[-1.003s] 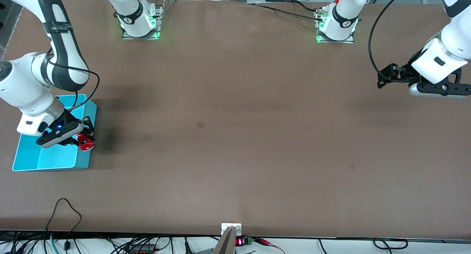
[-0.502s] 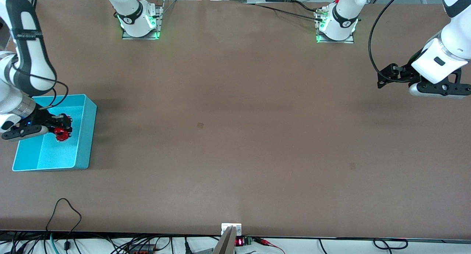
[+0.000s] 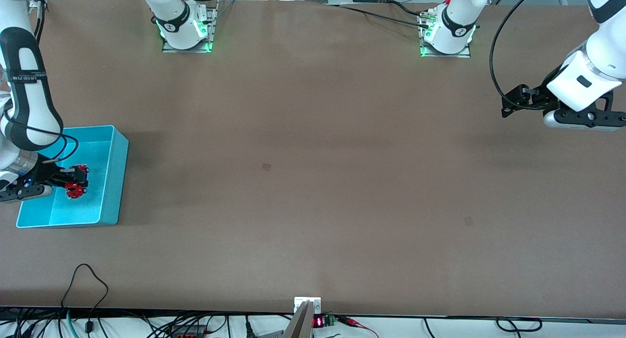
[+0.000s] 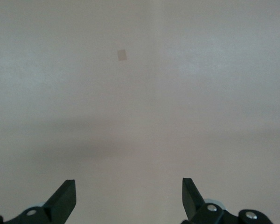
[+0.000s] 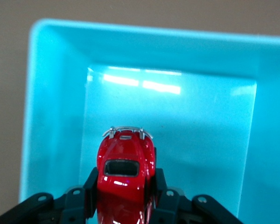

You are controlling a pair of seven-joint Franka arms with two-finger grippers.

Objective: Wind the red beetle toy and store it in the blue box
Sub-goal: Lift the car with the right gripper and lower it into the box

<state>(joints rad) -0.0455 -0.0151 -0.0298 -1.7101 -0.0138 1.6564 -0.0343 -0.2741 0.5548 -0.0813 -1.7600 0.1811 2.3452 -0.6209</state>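
The red beetle toy (image 3: 75, 188) is clamped between the fingers of my right gripper (image 3: 77, 181), which holds it inside the blue box (image 3: 113, 181), above the box's floor. In the right wrist view the toy (image 5: 124, 172) is gripped by its sides, its silvery bumper pointing into the blue box (image 5: 51, 116). My left gripper (image 3: 508, 103) is open and empty, held above the bare table at the left arm's end; the left wrist view shows its fingertips (image 4: 65, 198) wide apart over the table.
The brown table (image 3: 313, 181) has a small dark patch (image 3: 266, 167) near its middle. Cables and a small device (image 3: 308, 313) lie along the table edge nearest the front camera. The arm bases (image 3: 186, 30) stand at the farthest edge.
My right gripper carried the red toy from over the box's wall into the box and lowered it toward the floor. The left arm has not moved.
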